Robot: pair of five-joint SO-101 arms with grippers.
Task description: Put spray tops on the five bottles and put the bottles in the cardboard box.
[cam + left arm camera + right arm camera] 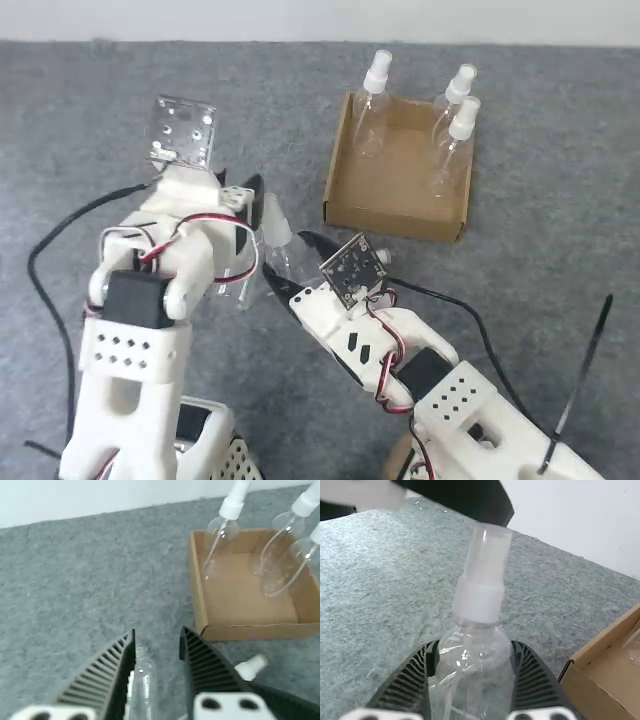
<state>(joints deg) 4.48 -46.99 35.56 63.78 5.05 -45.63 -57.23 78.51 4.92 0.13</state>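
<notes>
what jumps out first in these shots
Three spray-topped bottles standing in the cardboard box, on the far side of the table, catch the eye first. In front of the box, the right gripper is shut on a fourth bottle that already wears its spray top. The part-open left gripper has a clear bottle on the table beyond its fingers.

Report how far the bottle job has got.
Done: three bottles with spray tops stand in the cardboard box. In hand: the right gripper is shut on a fourth bottle, its spray top on, outside the box; another clear bottle lies on the table. Left: putting the loose spray top on the fifth bottle, and boxing those two.
</notes>
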